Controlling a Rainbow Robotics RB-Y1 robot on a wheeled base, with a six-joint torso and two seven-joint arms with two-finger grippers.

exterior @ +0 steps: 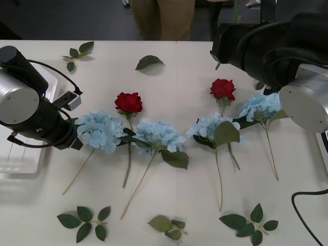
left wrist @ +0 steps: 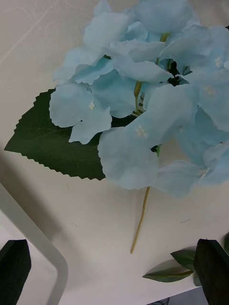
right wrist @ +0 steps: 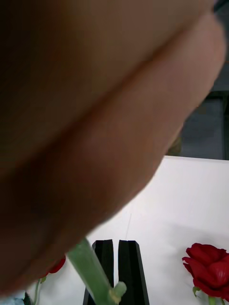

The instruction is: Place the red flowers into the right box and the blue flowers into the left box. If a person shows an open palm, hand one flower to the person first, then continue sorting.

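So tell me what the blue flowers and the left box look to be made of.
The blue flowers look like thin matte fabric: flat, soft-edged pale petals on a wiry stem, beside a leaf with a neat sawtooth edge, so probably artificial. The left box looks like smooth white plastic, with a rounded rim and plain sides.

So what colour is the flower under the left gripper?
Pale blue flower, clearest in the left wrist view.

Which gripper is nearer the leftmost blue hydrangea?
Left. The left gripper hangs open just beside the leftmost blue hydrangea; the right gripper, shut on a green stem, is raised at the far right.
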